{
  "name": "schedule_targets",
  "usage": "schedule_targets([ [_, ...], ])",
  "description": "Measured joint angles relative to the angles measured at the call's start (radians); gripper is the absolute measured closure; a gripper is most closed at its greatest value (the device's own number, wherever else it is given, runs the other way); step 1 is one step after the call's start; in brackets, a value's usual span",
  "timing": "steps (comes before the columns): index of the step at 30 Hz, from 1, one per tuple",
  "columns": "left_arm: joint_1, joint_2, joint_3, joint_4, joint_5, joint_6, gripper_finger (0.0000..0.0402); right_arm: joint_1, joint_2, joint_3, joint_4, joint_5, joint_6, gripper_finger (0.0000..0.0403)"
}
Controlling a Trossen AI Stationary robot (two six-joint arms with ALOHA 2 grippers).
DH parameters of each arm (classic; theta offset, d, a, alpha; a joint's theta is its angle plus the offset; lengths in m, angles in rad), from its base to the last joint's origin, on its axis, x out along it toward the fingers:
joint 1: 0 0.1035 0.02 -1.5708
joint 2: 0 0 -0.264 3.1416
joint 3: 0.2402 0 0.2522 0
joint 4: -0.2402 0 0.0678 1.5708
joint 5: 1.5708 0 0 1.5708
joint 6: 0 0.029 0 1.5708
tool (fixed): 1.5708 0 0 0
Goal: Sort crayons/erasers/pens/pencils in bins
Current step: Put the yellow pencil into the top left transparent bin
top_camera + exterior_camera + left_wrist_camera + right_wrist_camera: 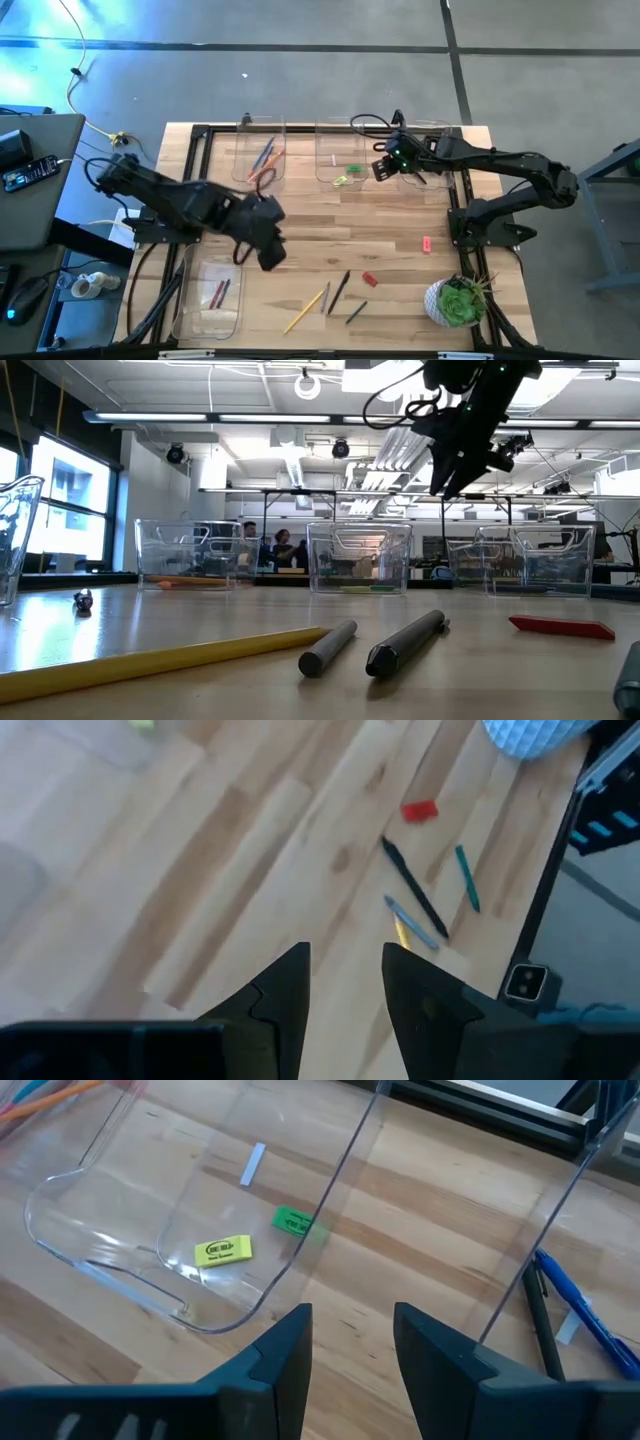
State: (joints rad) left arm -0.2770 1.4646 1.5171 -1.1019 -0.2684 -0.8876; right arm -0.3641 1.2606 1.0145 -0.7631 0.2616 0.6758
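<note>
My left gripper (266, 243) hovers open and empty over the table's middle left, next to the near-left bin (208, 296), which holds two crayons (219, 292). In its wrist view (345, 965) a red eraser (420, 810), a black pen (412, 885), a teal crayon (468, 878) and a yellow pencil's tip (402, 931) lie on the wood ahead. My right gripper (383, 166) is open and empty (350, 1330) above the wood between the far middle bin (330, 1190), which holds a yellow eraser (222, 1251) and a green eraser (293, 1221), and the far right bin (560, 1210), which holds a blue pen (580, 1315).
The far left bin (262, 152) holds pencils. A pink eraser (427, 243), a red eraser (369, 279), a yellow pencil (305, 310), a black pen and a teal crayon lie loose near the front. A potted plant (460, 302) stands at the near right corner.
</note>
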Motion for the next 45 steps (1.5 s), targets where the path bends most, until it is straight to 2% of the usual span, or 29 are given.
schedule_targets([
  [13,-0.105,0.21,-0.001,0.014,0.005,-0.276,0.0287,0.0,0.0,0.0,-0.012,-0.026,-0.029,0.0269],
  [19,-0.138,0.297,-0.001,0.048,0.07,-0.359,0.0287,0.0,0.0,0.0,-0.013,-0.026,-0.029,0.0269],
  [30,-0.17,0.423,-0.001,0.184,0.131,-0.431,0.0287,0.0,0.0,0.0,-0.017,-0.026,-0.055,0.0269],
  [45,-0.182,0.531,-0.002,0.3,0.129,-0.464,0.0287,0.0,0.0,0.0,-0.021,-0.025,-0.056,0.0269],
])
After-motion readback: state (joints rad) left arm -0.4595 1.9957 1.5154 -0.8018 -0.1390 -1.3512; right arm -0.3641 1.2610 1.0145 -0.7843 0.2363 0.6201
